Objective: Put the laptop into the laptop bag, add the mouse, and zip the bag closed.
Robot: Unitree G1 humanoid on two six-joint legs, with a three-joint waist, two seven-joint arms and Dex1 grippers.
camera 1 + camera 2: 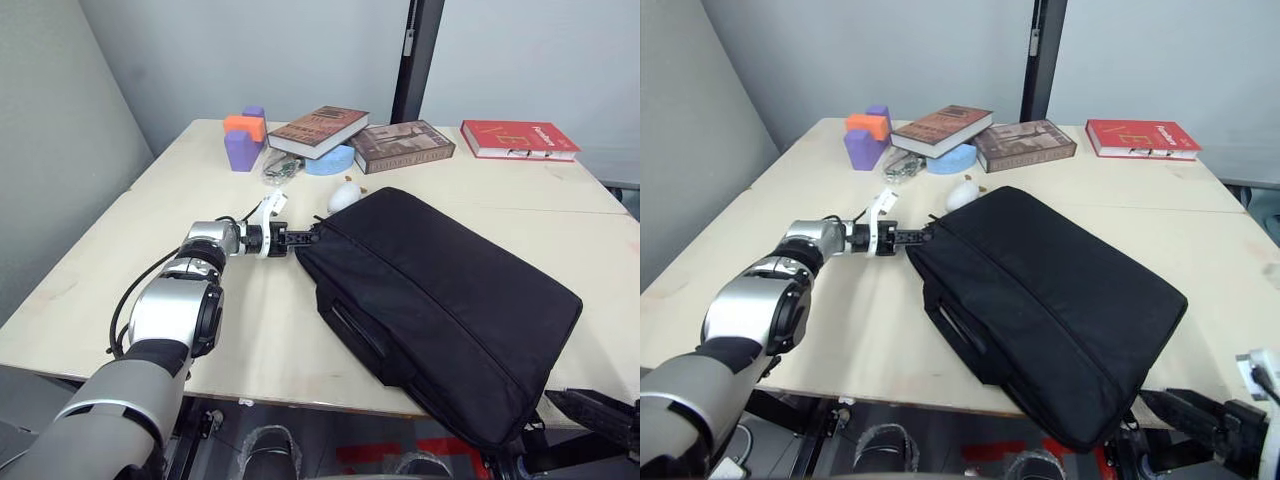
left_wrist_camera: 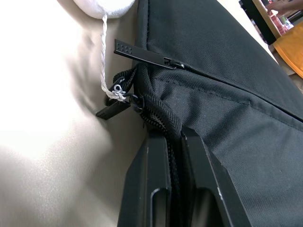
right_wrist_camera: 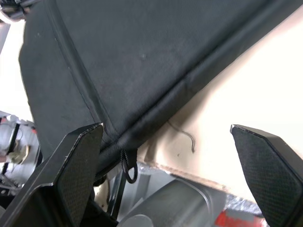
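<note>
One wide, pale wooden counter [image 1: 200, 215] carries everything in view. Most of its near half is covered by the laptop bag [image 1: 450, 300], a large flat black fabric case laid diagonally, one corner reaching past the near edge. Its front pocket and thin handles face the near side, and a zipper runs along its rim.

The left claw [image 1: 308, 237] is seen at the bag's left corner, its two black fingers [image 2: 151, 184] pinched together on the zipper seam there; a flat black zipper pull [image 2: 142, 53] lies just beyond the tips. The right claw [image 3: 173, 137] is held spread wide at the bag's near right corner, beside the counter's edge, gripping nothing.

Three books are ranged along the far side: a red one [image 1: 518, 139] at the right, a dark one [image 1: 402, 146] in the middle, and a brown one [image 1: 318, 130] propped on a pale blue object [image 1: 332, 161]. Purple and orange blocks [image 1: 245, 138] stand left of them. A small white object [image 1: 343, 196] lies touching the bag's far edge; what it is cannot be told.
</note>
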